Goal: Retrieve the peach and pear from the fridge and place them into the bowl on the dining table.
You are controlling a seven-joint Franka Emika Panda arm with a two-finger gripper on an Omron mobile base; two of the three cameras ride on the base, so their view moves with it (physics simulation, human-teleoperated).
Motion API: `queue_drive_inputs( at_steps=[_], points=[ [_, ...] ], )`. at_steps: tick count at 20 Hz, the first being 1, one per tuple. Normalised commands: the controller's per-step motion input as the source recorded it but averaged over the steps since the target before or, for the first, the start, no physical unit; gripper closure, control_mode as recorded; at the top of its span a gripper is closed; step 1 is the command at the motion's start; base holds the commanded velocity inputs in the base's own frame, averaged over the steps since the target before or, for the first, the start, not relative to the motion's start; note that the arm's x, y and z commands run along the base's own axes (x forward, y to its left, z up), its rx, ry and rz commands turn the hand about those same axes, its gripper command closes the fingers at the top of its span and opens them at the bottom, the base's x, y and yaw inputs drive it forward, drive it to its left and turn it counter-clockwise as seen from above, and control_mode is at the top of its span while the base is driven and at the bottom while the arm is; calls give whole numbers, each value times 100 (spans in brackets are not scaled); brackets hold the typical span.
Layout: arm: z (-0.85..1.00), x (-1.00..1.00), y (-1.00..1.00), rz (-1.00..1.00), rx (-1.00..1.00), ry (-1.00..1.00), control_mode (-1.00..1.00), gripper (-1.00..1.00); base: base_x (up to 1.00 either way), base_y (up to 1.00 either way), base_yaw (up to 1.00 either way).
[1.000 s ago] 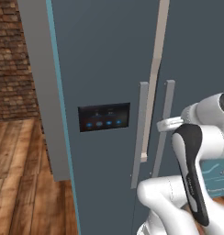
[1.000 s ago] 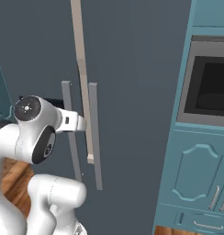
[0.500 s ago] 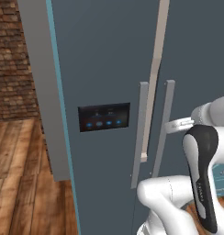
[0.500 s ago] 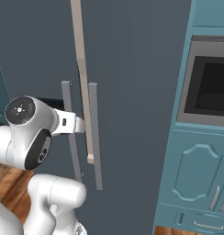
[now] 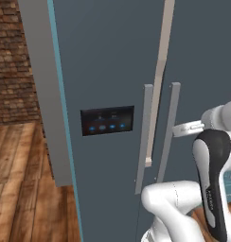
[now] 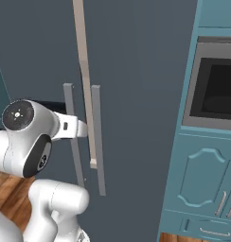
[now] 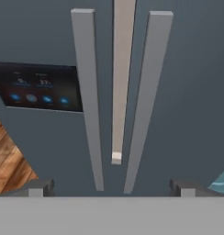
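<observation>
My gripper stands wide open and holds nothing, its two fingertips spread well apart at the near edge of my hand view. Straight ahead of it is the fridge, both doors shut. The two long pale handles run upright, side by side, rising away between my fingertips, with the door seam between them. Beyond and to the left sits the black panel of blue lights. Peach and pear must be behind those slate-grey doors; I cannot see them.
</observation>
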Motion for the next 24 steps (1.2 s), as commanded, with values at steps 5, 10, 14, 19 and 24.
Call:
queue_drive_inputs(
  at_steps=[5,10,14,19,24],
  points=[
    [0,0,0,0,0,0,100,-100,-57,-13,-2],
    [0,0,0,0,0,0,100,-100,-60,-6,-2],
    [0,0,0,0,0,0,100,-100,-46,0,0],
    [0,0,0,0,0,0,100,-100,-44,0,0],
    [0,0,0,0,0,0,100,-100,-29,0,0]
  ],
)
